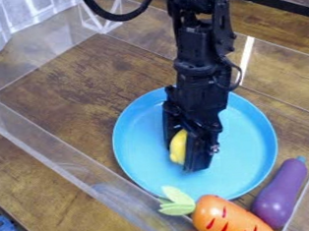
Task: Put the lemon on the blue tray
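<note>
The lemon (179,147) is a small yellow fruit held between the black fingers of my gripper (190,155), which is shut on it. It hangs low over the middle of the blue tray (141,136), a large round sky-blue plate on the wooden table; whether the lemon touches the tray surface I cannot tell. My arm comes straight down from the top of the view and hides part of the tray behind it.
An orange carrot (216,217) with green leaves lies just off the tray's front rim. A purple eggplant (283,191) rests to its right. Clear plastic walls (47,144) run along the left and front of the wooden table (89,82).
</note>
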You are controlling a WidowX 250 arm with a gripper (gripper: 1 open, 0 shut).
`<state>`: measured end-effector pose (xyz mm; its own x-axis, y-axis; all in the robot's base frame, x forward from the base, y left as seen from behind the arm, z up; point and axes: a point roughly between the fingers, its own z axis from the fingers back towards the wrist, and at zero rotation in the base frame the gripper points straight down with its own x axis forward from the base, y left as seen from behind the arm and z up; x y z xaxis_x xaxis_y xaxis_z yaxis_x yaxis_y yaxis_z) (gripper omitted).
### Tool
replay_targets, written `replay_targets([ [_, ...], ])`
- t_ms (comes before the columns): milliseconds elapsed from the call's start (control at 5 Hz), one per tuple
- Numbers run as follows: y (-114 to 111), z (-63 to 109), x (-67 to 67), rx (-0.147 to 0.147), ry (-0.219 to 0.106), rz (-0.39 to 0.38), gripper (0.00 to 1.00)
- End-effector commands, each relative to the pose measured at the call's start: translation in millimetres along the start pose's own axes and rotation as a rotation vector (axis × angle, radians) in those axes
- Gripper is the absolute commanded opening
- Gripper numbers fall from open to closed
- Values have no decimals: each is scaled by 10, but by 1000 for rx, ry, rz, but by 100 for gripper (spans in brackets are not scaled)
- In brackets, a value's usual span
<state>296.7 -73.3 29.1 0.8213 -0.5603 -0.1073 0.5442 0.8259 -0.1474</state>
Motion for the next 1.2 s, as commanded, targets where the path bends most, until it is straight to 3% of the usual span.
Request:
replay_targets([
  [0,69,191,16,30,-22,-70,0],
  [400,83,310,189,36,-5,-77,0],
  [600,91,402,123,45,-13,-39,0],
  [800,71,376,29,43,-12,-29,0],
  [1000,167,544,1,47,-14,0,0],
])
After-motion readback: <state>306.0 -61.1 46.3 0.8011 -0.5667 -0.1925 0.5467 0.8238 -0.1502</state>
